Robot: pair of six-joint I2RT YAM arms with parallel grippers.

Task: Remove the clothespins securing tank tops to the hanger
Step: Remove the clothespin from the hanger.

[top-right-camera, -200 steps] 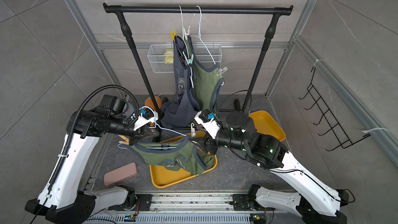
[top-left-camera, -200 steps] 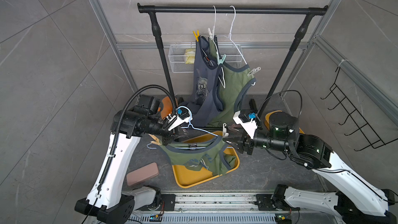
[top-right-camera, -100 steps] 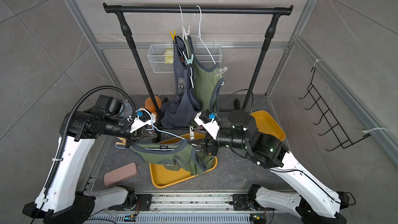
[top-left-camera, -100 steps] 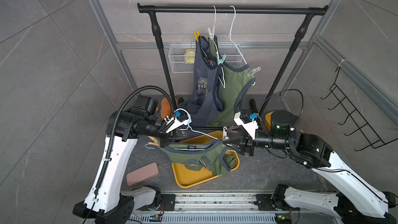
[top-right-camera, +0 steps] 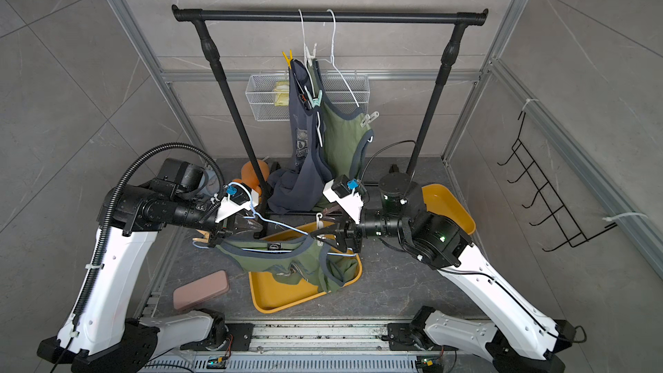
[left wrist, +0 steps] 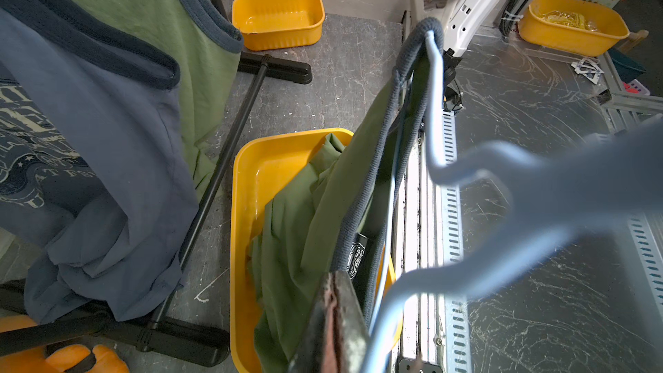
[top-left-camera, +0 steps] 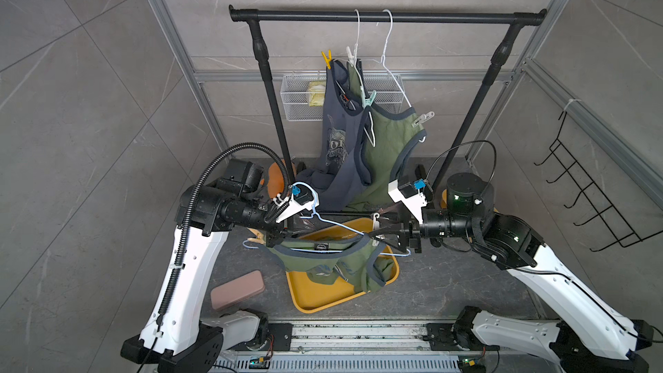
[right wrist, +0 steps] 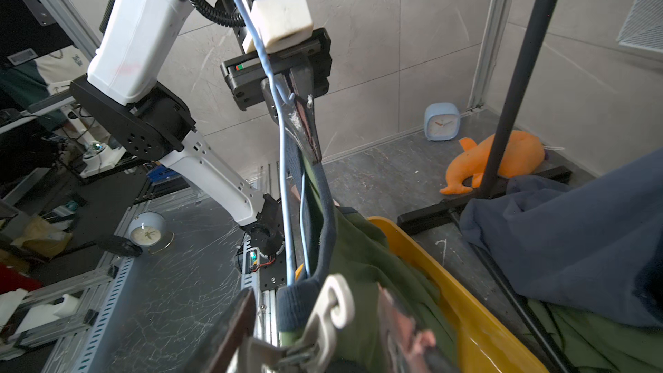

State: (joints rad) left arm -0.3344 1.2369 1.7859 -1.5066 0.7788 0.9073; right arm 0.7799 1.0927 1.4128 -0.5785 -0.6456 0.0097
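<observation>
Look to the dark-trimmed olive-green cotton tank top (top-left-camera: 323, 256), strung on a light-blue wire hanger (top-left-camera: 337, 224) above the yellow plastic tray (top-left-camera: 315, 299), near the front edge of the dark grey bench (top-left-camera: 448, 281). Judge the step in hand as freeing the white plastic clothespin (right wrist: 333, 303) at the shoulder nearer the bench's right edge.

See the left claw (top-left-camera: 283, 236) pinched fully shut on the light-blue wire hanger and strap at the opposite shoulder, just inside an orange-tan clothespin (top-right-camera: 200, 238). See the right claw (top-left-camera: 375, 230) roughly half open, jaws either side of the white plastic clothespin, gripping nothing yet. Contact with the pin: cannot tell.

To do this well:
- Centre the pin's tail levers, not its clamping nose, between the jaws.
- Close squarely across both levers to open the spring.
- Draw off along the pin's own length, never sideways, to avoid dragging fabric and wire.
- Keep the left hold firm as the counter-grip.
- Expect small slick plastic to twist or pop free if squeezed off-centre.

Against a second ago:
- Find the right claw moved in along the hanger toward the pin, jaws narrower.
- Find the left claw in the same hold, with hanger and top in much the same place over the tray.
- Find the slate-blue printed top (top-left-camera: 335, 145) and second olive-green top (top-left-camera: 391, 141) hanging from the black metal rail (top-left-camera: 430, 16) as before.
</observation>
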